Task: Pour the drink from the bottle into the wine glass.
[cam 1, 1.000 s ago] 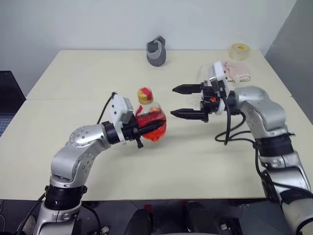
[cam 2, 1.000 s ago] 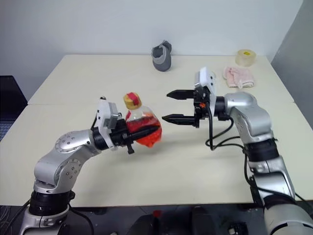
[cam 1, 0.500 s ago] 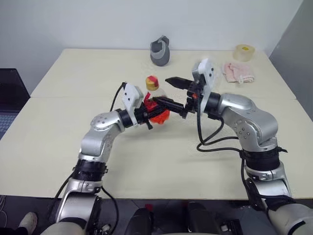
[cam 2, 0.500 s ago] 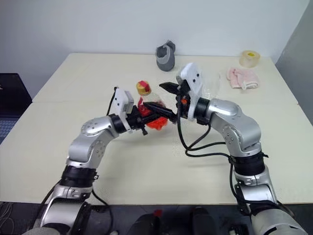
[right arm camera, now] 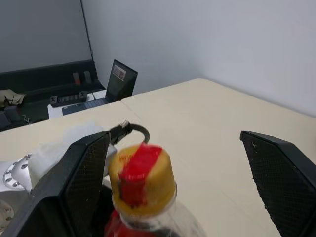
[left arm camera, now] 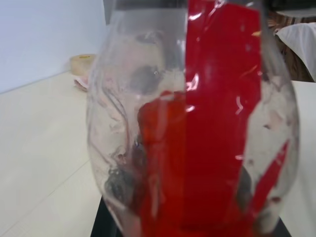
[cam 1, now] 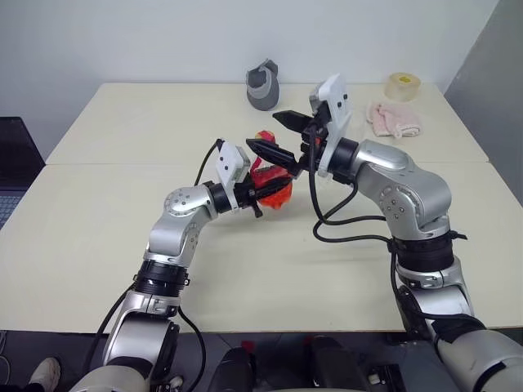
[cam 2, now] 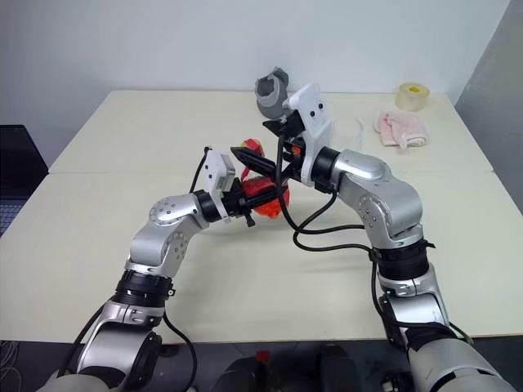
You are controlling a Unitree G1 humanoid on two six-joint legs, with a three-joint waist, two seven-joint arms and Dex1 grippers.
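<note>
Red-pink drink (cam 1: 276,193) inside bottle (cam 1: 271,181), sloshed low in rounded body, bottle held above table (cam 1: 114,139) mid-area, clear of surface. Clamped round body by left gripper (cam 1: 263,196), fingers squeezed tight on plastic, pointing roughly level toward right side. Yellowish cap (right arm camera: 142,172) w/ red strip over top, on the neck, bottle near upright w/ slight tilt. In left wrist view: bottle wall (left arm camera: 192,118) up close, red label band down its front, liquid pooled behind.

Right gripper (cam 1: 274,135) spread wide, jaws far apart, straddling cap level: one finger (right arm camera: 74,182) just beside cap, other finger (right arm camera: 281,177) well apart on far side. No contact w/ cap seen. Arm reaching in from right, pointing toward left side.

Wine glass (cam 2: 347,133) standing upright near far edge, right of centre, behind right forearm, partly hidden; well apart from bottle. Can't tell any liquid in it.

Also on table: grey object (cam 1: 262,85) at far edge near centre; tape roll (cam 1: 400,85) at far right corner; pinkish cloth (cam 1: 394,119) just nearer than tape. Dark laptop (right arm camera: 122,77) off the table's left edge, seen in right wrist view.
</note>
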